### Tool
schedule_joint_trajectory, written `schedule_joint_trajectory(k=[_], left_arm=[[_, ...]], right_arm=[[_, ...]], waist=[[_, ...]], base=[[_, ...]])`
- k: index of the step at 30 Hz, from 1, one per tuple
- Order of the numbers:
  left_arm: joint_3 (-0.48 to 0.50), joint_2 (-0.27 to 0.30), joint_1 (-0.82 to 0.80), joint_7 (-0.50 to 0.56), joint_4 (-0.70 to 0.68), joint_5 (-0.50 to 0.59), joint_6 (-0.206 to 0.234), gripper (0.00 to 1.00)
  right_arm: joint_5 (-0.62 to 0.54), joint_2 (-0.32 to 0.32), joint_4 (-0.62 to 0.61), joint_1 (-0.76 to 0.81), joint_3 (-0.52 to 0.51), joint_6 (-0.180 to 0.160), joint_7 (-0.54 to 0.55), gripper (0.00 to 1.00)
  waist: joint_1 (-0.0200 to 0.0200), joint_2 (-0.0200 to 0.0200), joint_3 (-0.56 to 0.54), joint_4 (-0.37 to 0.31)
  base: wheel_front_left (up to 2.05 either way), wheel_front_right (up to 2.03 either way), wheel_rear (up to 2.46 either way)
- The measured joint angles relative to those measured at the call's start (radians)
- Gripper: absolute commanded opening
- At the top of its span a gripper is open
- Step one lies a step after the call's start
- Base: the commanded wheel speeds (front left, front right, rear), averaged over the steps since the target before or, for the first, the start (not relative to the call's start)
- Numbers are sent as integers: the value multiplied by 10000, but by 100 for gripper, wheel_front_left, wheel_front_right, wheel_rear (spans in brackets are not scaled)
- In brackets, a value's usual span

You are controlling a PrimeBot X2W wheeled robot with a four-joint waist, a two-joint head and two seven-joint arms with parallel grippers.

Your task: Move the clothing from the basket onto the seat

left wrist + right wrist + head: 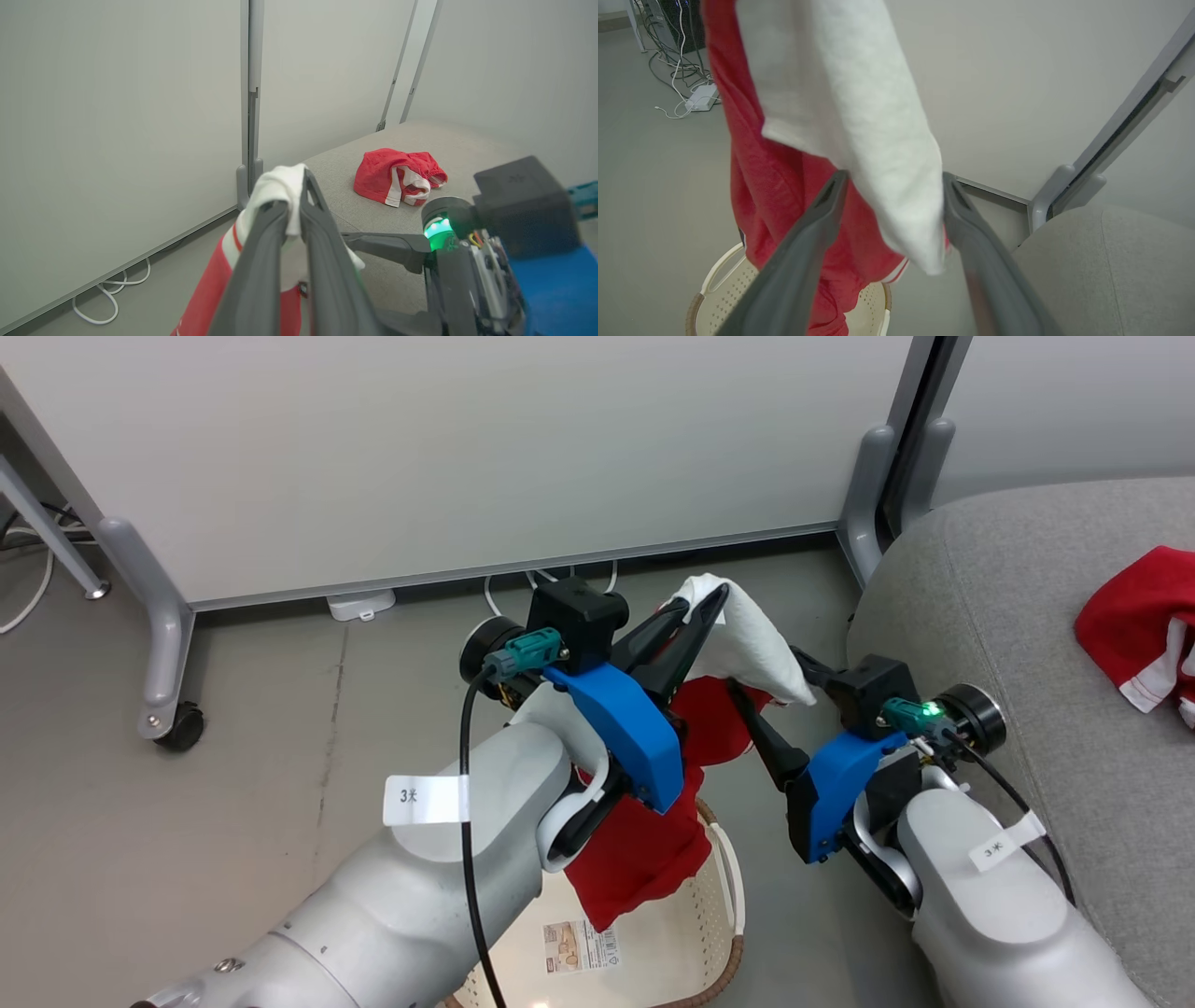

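Basket [695, 919] is on the floor under my arms, with a red-and-white garment [644, 849] hanging over its opening and a paper sticker [581, 947] on its bottom. A second garment [1134, 616] lies bunched on the seat [980, 616]. My left pincer [719, 593] is raised and clamped on the hanging garment's white top edge. My right pincer [894, 179] sits just beside it, spread wide, with the white panel hanging between its fingers, unpinched.
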Motion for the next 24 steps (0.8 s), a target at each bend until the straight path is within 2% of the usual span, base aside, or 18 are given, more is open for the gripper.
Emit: schedule_joint_trajectory(k=[6, 12, 13, 15, 16, 24], left_arm=[[-121, -8, 0, -10, 10, -94, 0, 0], [-278, -12, 0, -10, 38, -194, 0, 0], [-297, -12, 0, -10, 40, -215, 0, 0], [-316, -12, 1, -10, 48, -257, 0, 0], [-318, -8, 1, -10, 54, -263, 0, 0], [-314, 36, 2, -10, 107, -332, 0, 0]], right_arm=[[1016, -40, 901, -747, 1223, 0, -291, 100], [1783, 19, 1662, -1240, 1948, 0, -646, 100], [1902, 33, 1766, -1294, 2025, 0, -721, 93], [2196, 81, 1967, -1368, 2151, 0, -840, 6], [2309, 105, 2046, -1406, 2219, 0, -901, 0], [2926, 182, 2558, -1669, 2663, 0, -1290, 0]], waist=[[0, 0, -74, 81], [-1, 0, -214, 87], [-1, 0, -235, 88], [-1, 0, -271, 83], [0, 0, -282, 76], [-1, 0, -316, -5]], base=[[0, 0, 0], [0, 0, 0], [0, 0, 0], [0, 0, 0], [0, 0, 0], [0, 0, 0]])
